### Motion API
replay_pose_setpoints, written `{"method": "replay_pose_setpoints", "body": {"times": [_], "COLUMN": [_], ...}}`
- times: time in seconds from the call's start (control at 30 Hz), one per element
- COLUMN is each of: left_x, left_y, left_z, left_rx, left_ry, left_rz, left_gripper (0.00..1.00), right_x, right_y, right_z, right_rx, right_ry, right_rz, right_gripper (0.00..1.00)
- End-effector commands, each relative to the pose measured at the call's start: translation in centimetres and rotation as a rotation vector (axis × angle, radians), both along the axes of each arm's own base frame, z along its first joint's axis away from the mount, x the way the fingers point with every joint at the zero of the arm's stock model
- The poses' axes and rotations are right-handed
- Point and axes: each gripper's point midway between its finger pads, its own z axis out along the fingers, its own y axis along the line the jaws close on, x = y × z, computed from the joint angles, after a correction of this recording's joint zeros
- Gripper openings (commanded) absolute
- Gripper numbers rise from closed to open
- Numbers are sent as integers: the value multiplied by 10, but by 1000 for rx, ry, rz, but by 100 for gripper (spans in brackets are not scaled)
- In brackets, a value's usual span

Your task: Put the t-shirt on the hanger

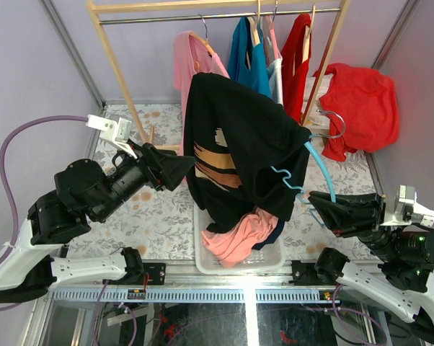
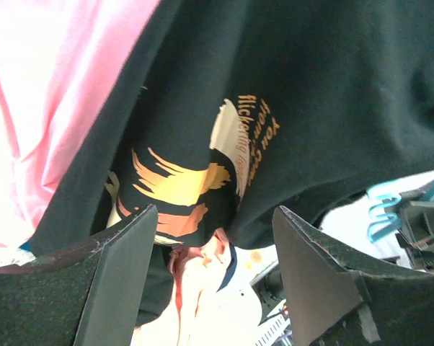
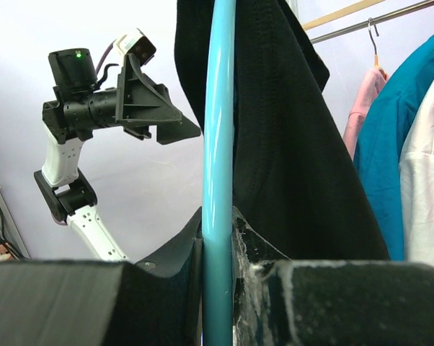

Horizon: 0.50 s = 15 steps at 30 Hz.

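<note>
Purple walls and a wooden rack [image 1: 116, 65] stood behind the white basket [image 1: 275, 261]. Above the basket hung the t-shirt [image 1: 238, 137], draped over the hanger [image 1: 324, 173]. Right of the basket, the right gripper [image 1: 319, 207] was clamped on the hanger's blue bar. Left of the basket, the left gripper [image 1: 184, 167] had its jaws wide apart, holding nothing. The shirt looked soft, light and floppy. I think the hem under the orange print [image 1: 217, 169] is the best place to pinch.
</note>
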Motion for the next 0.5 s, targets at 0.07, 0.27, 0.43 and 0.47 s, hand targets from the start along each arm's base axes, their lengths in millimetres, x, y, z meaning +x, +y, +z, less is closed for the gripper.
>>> {"method": "replay_pose_setpoints", "body": {"times": [0.07, 0.27, 0.43, 0.47], "left_x": [23, 31, 40, 41], "left_y": [23, 15, -3, -6], "left_z": [-4, -2, 0, 0], "left_rx": [38, 59, 68, 69], "left_ry": [-17, -61, -108, -112], "left_rz": [180, 194, 186, 187], "left_gripper": [65, 66, 58, 55], "right_x": [-25, -23, -21, -20], "right_y": [-28, -23, -21, -20], "right_z": [48, 46, 46, 45], "right_rx": [164, 157, 156, 155], "right_ry": [-117, -111, -107, -105], "right_rz": [28, 34, 35, 35], "right_gripper": [0, 0, 0, 0]}}
